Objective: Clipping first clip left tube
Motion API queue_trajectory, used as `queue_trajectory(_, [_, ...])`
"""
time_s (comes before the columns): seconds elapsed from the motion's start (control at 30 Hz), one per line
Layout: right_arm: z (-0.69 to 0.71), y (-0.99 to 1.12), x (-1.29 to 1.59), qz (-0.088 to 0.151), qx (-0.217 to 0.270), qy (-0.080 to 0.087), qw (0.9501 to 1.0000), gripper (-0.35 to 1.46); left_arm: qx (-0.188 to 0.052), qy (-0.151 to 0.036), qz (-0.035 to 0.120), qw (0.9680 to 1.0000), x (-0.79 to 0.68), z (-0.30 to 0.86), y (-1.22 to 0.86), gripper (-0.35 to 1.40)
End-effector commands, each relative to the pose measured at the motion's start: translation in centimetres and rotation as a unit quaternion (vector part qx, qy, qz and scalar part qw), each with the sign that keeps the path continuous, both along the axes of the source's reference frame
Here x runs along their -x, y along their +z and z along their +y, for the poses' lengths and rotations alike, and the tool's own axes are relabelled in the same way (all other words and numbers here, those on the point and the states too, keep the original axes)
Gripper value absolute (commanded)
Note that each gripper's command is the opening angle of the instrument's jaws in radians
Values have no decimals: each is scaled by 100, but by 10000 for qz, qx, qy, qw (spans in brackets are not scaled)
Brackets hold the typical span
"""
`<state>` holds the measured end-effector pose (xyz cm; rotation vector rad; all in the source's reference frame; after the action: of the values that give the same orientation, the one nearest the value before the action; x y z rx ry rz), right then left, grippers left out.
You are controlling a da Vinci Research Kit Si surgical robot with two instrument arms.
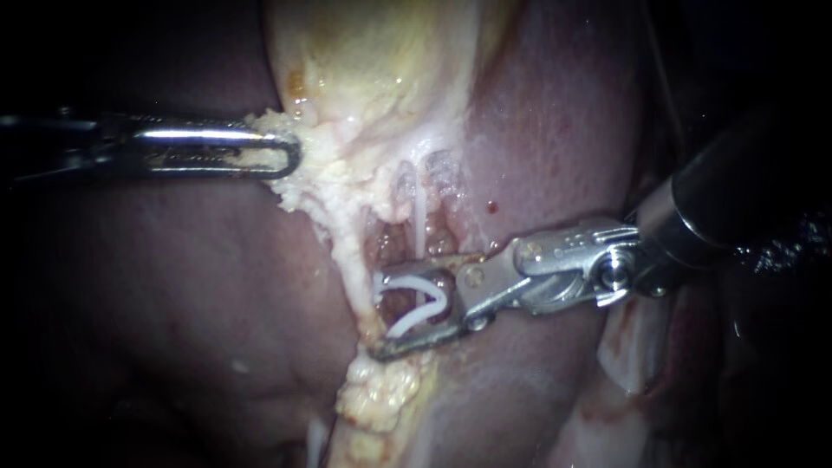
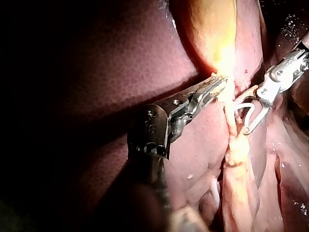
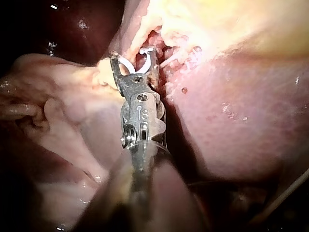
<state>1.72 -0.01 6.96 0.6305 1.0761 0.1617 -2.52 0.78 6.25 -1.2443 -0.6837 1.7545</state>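
The liver (image 1: 173, 303) fills most of the endoscope view, a broad dark red, wet surface on both sides of the working area. Past its edges the surroundings are dark, and neither a tabletop nor the room can be made out.

The yellow gallbladder (image 1: 373, 61) hangs into the view from above, glistening. Pale fatty tissue (image 1: 347, 169) fringes its lower edge.

From that fringe 2 strands run down. The left tube (image 1: 348, 260) is the thicker, cream-coloured one and ends in a lumpy pale mass low in the view. A thin white right tube (image 1: 420, 212) lies just beside it.

The left tool (image 1: 290, 160) ends the instrument whose shaft comes in from the left. Its jaws lie together, clamped on the edge of the fatty tissue just under the gallbladder. The left wrist view shows the same hold.

The right tool (image 1: 380, 314) ends the instrument that comes in from the right and lies across the liver. Its jaws stand wide apart, yet both bear on the white clip (image 1: 429, 299) seated between them. The clip is open and its mouth faces the left tube.

The jaw tips reach that tube's near edge, 1 above and 1 below. Whether the tube already lies inside the clip, I cannot tell. The thin right tube runs down to the upper jaw.
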Motion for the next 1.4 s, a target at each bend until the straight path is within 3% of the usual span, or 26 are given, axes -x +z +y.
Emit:
queue_trajectory(0.03, [0,0,-2,-8,-26,12,10000,49,1,-1,2,10000,1,0,1,-35])
queue_trajectory(0.17, [-4,2,-6,150,-196,3,9997,49,2,-1,2,10000,1,0,1,-35])
queue_trajectory(0.3, [-12,0,-10,424,-458,-311,9976,48,2,-1,2,10000,1,0,2,-35])
queue_trajectory(0.5, [-25,-4,-20,634,-693,-464,9945,47,2,-1,2,10000,1,0,2,-35])
queue_trajectory(0.67, [-27,-5,-35,718,-868,-343,9930,46,2,-4,3,10000,2,0,2,-35])
queue_trajectory(0.9, [-22,0,-52,735,-1103,16,9912,46,2,-7,5,10000,3,0,2,-35])
queue_trajectory(1.4, [-30,1,-58,676,-1216,47,9903,48,4,-4,4,10000,3,1,3,-35])
